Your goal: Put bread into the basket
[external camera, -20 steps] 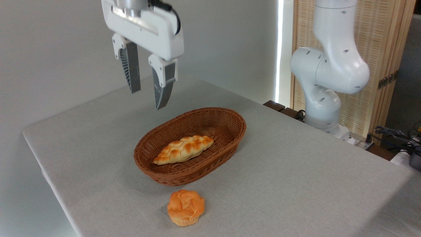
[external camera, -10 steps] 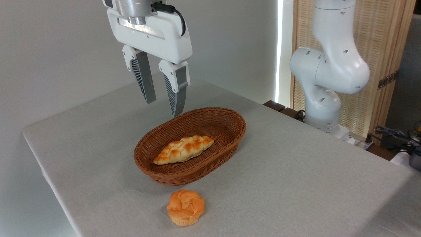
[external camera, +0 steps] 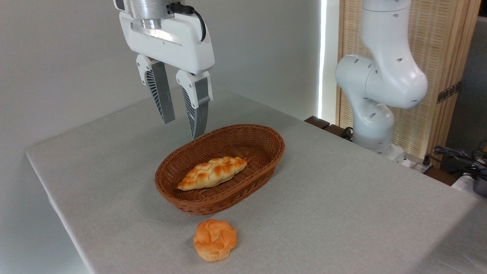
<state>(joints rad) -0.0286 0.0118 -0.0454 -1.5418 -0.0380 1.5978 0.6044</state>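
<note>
The long braided bread (external camera: 212, 173), pale cream with golden bumps, lies inside the reddish-brown wicker basket (external camera: 262, 163) in the middle of the table. My gripper (external camera: 182, 129) hangs in the air above the basket's back left rim, well clear of the loaf. Its two grey fingers (external camera: 161, 95) point down with a gap between them and hold nothing, so it is open.
A small round orange bun (external camera: 214, 239) sits on the grey tablecloth (external camera: 342, 213) just in front of the basket. The arm's white base (external camera: 376, 95) stands at the table's far right edge, with cables (external camera: 456, 156) beyond it.
The gripper came down and rightward toward the basket's back rim, then shifted slightly back to the left. Bread, basket and bun have not moved.
</note>
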